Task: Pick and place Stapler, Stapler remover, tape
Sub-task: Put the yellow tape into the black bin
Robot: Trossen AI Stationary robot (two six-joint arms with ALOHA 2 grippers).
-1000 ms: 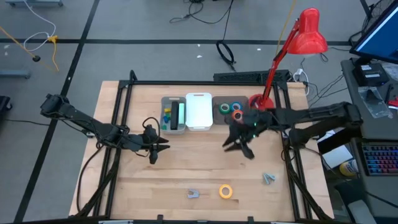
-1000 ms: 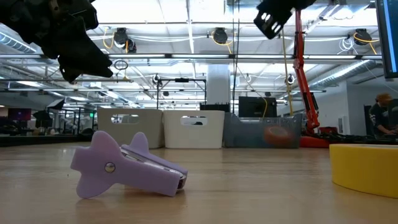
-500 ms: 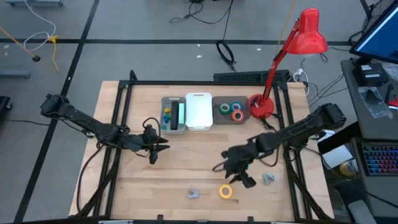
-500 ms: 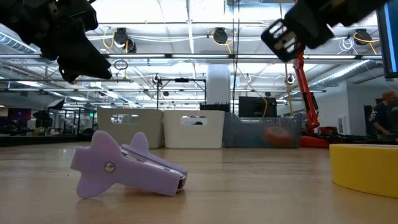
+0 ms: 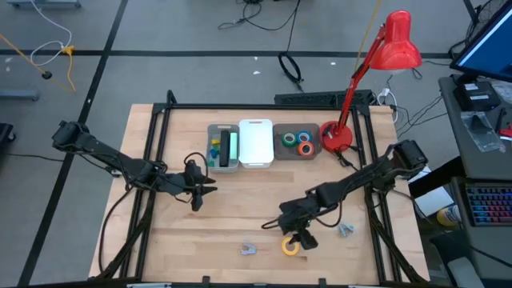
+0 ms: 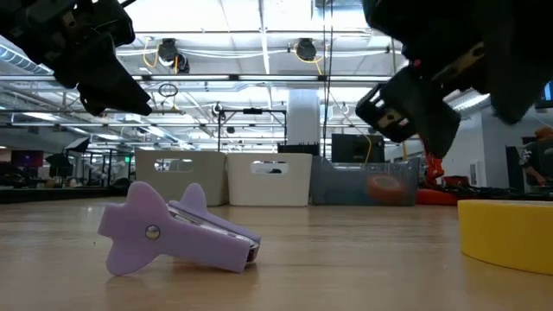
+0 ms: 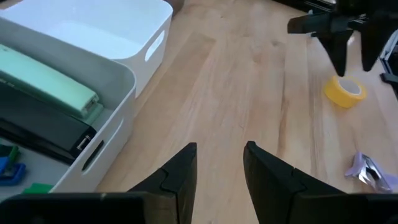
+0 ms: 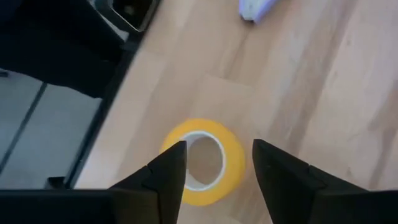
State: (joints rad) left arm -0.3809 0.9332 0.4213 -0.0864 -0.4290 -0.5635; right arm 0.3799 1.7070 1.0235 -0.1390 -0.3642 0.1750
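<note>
A yellow tape roll (image 5: 290, 246) lies flat on the table near its front edge. My right gripper (image 5: 293, 237) hangs open just above it. In the right wrist view its two fingers stand on either side of the roll (image 8: 202, 162) without touching it. A purple stapler remover (image 5: 249, 250) lies on its side left of the roll, and a second remover (image 5: 346, 230) lies to the right. A green stapler (image 7: 50, 87) and a black stapler (image 7: 43, 130) lie in the grey bin (image 5: 223, 149). My left gripper (image 5: 205, 186) waits open and empty, left of centre.
A white bin (image 5: 256, 144) and a dark tray (image 5: 285, 128) holding other tape rolls stand in a row with the grey bin at the table's far side. A red desk lamp (image 5: 340, 134) stands at the far right. Bare wood lies between the bins and the near objects.
My right gripper has swung from beside the dark tape tray toward the table's near edge and down, tipping further downward. It has come to hang over the yellow tape roll. Nothing on the table has moved.
</note>
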